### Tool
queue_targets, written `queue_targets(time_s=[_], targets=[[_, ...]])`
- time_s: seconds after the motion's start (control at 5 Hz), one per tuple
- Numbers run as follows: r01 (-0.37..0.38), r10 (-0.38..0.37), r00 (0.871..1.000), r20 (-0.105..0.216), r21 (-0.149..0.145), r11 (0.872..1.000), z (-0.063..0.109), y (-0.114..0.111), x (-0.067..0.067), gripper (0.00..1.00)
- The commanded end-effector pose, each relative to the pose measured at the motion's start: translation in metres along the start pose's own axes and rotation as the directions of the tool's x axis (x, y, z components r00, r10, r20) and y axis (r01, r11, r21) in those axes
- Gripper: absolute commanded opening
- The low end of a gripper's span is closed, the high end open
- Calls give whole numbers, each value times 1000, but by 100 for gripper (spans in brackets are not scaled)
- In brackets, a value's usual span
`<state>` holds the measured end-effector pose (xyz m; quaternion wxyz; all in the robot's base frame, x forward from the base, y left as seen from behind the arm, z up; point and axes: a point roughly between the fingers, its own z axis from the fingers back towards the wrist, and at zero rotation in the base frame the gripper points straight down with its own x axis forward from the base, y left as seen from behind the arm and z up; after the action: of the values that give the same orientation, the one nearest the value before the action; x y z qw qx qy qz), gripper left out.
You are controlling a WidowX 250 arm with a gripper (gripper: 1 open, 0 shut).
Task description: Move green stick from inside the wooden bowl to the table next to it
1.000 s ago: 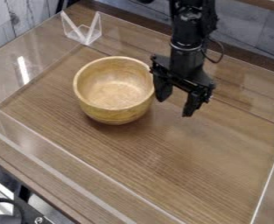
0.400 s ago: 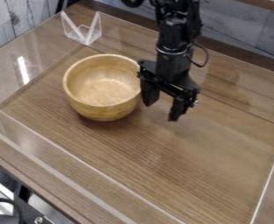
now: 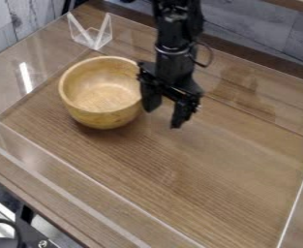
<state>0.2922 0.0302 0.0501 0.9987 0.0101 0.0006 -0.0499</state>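
The wooden bowl stands on the table, left of centre. Its visible inside shows bare wood only, and the green stick is out of view. My gripper hangs down right beside the bowl's right wall. It is open, its dark fingers are spread, and nothing shows between them. The left finger is at or against the bowl's rim; whether they touch I cannot tell.
Clear acrylic walls run around the table's edges. A small clear stand sits at the back left corner. The arm rises from the gripper towards the back.
Gripper and arm have moved left. The bowl has shifted left together with them, staying against the gripper's left side.
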Motion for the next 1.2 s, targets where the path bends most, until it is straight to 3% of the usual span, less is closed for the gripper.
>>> queue_targets(time_s=[0.0, 0.4, 1.0], targets=[[16, -19, 996, 84, 32, 999, 22, 21, -1, 100], [31, -38, 994, 107, 68, 997, 27, 71, -12, 100], [76, -86, 992, 97, 105, 992, 14, 90, -17, 100]])
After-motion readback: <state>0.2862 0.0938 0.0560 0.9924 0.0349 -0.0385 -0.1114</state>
